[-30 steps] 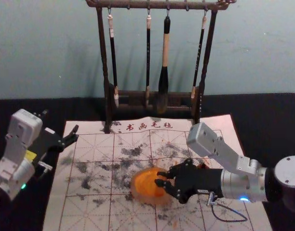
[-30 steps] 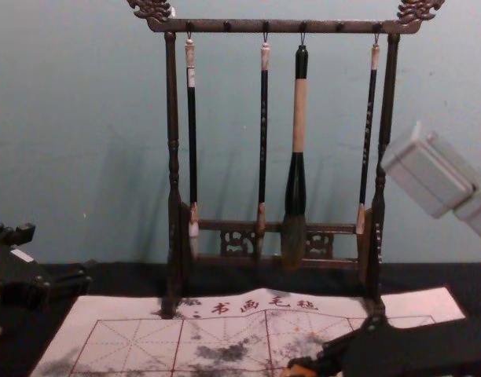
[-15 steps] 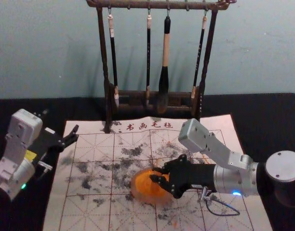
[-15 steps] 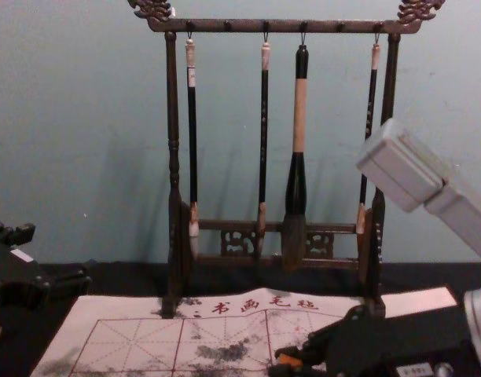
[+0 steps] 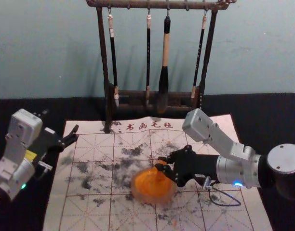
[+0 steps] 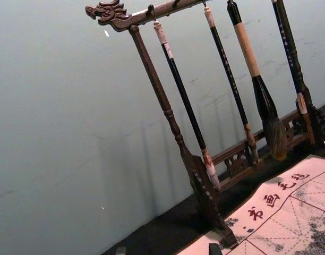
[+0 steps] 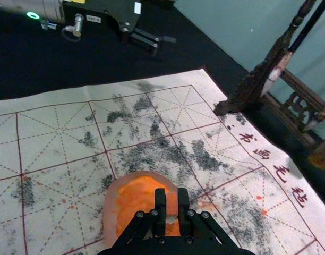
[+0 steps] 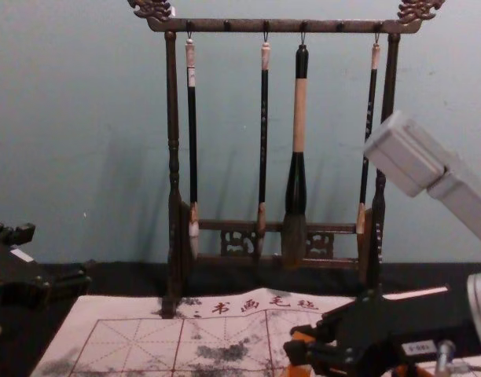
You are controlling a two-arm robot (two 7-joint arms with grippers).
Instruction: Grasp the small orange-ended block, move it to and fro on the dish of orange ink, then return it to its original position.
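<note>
My right gripper reaches in from the right over the far right part of the orange ink dish. In the right wrist view, the right gripper is shut on the small block, whose end is orange, with the dish beneath and beside it. The chest view has the block low between the fingers of the right gripper. Whether block and ink touch, I cannot tell. My left gripper is parked at the left edge of the mat.
A dark wooden rack with several hanging brushes stands at the back of the mat. The white gridded mat is stained with dark ink and lies on a black table. Behind the rack is a wall.
The right gripper, with the block, first went left over the dish, then shifted toward the dish's far side. The left arm has stayed still.
</note>
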